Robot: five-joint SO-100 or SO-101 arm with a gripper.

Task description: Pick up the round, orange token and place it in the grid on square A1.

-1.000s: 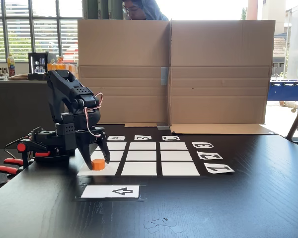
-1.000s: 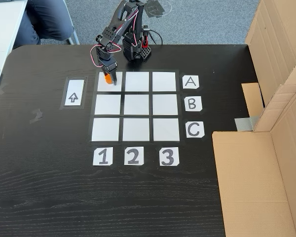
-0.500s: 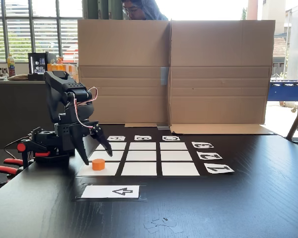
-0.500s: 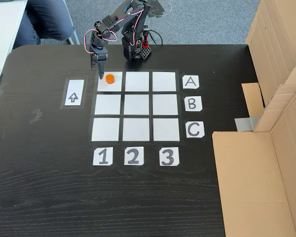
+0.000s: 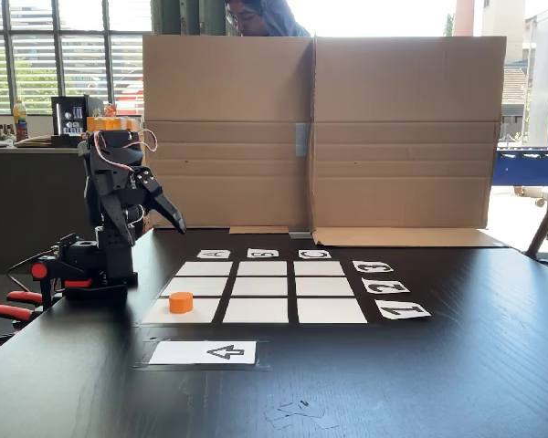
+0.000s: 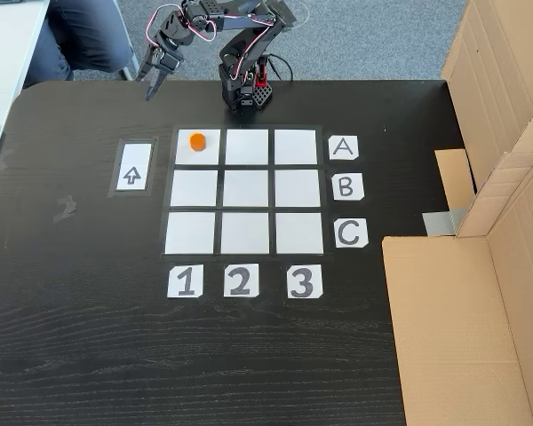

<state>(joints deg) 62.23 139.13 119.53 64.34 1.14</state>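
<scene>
label cards [image 6: 344,147] read a, b, c, 1, 2, 3.

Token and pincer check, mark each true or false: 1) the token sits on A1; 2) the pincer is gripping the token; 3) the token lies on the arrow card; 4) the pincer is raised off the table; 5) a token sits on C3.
1) True: the token rests on square A1, row A, column 1.
2) False: the pincer holds nothing and is apart from the token.
3) False: the arrow card is bare beside the grid.
4) True: in the fixed view from the side the pincer hangs above the table.
5) False: C3 is plain white.
</scene>
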